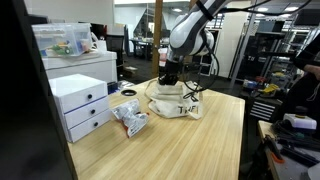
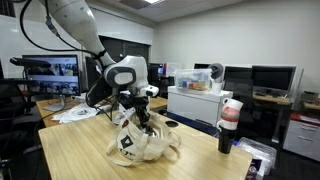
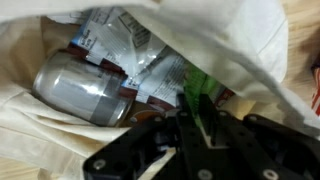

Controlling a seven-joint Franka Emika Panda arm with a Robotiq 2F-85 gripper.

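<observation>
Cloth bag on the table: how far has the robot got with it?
Looks done: a silver can and some snack packets lie inside the cloth bag. In hand: the gripper is down in the bag's mouth; whether it holds anything is unclear. Probably left: a crumpled packet lies on the table beside the bag.
</observation>
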